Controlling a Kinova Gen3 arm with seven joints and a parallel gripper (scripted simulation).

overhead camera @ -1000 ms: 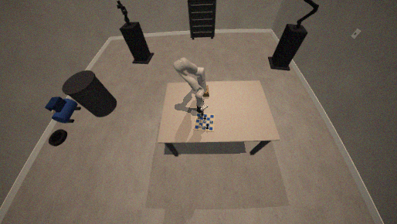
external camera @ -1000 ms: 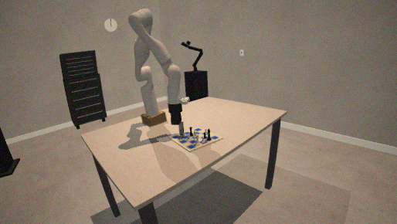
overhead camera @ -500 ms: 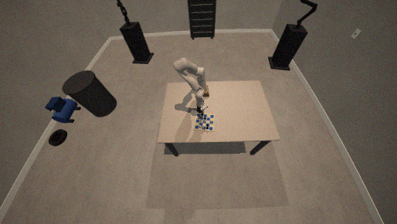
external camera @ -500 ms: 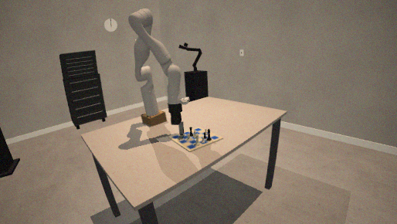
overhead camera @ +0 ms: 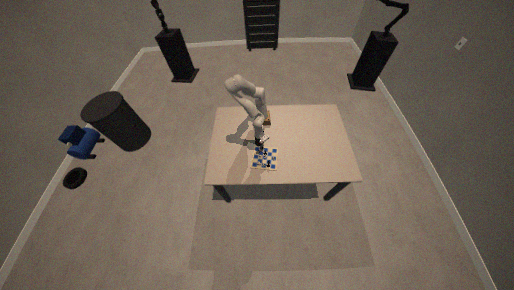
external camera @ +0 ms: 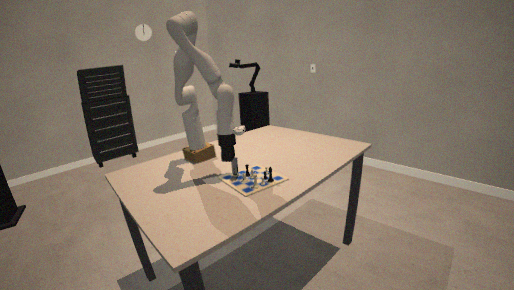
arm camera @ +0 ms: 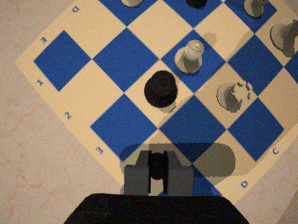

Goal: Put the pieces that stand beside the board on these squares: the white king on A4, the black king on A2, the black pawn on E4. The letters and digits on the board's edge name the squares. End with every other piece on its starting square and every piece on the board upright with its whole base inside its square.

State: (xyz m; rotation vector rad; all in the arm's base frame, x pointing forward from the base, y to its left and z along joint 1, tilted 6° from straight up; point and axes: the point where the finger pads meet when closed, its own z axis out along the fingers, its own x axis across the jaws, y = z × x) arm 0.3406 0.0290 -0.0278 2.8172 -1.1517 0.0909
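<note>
Wrist view: my claw [overhead camera: 260, 145] [external camera: 235, 173] [arm camera: 157, 165] is narrow, gripping the black pawn [arm camera: 158, 166] seemingly over E4, with a black piece [overhead camera: 265, 153] [external camera: 247, 170] [arm camera: 161, 89] at 12 o'clock; releasing too high could tip it, drifting could leave its base over a line

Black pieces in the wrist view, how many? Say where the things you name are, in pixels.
3: one between the gripper's [overhead camera: 261, 144] [external camera: 234, 173] [arm camera: 158, 166] fingers; a black piece [arm camera: 161, 89] on a cream square ahead; another black piece [arm camera: 196, 2], cut off at the top edge. More may stand outside that view.
</note>
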